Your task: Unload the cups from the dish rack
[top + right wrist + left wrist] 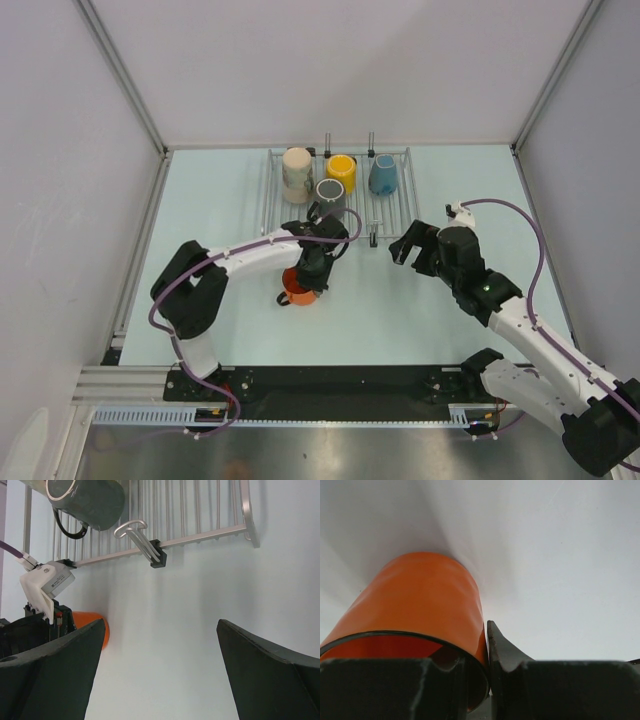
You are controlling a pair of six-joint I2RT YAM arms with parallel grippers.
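Note:
The orange cup [297, 291] is off the dish rack [395, 205], over the table just in front of it, mouth up. My left gripper [308, 274] is shut on its rim [420, 595], one finger inside and one finger [502, 650] outside the wall. I cannot tell whether the cup touches the table. On the rack stand the cream cup [297, 173], yellow cup [341, 170], light blue cup [382, 175] and dark grey cup [330, 192]. My right gripper [405, 247] hangs open and empty near the rack's front right corner [200, 530].
White walls and aluminium posts [160, 150] close in the table on three sides. In the right wrist view the left arm's wrist [45, 587] and the orange cup [97, 627] sit at the left, below the dark grey cup [95, 500].

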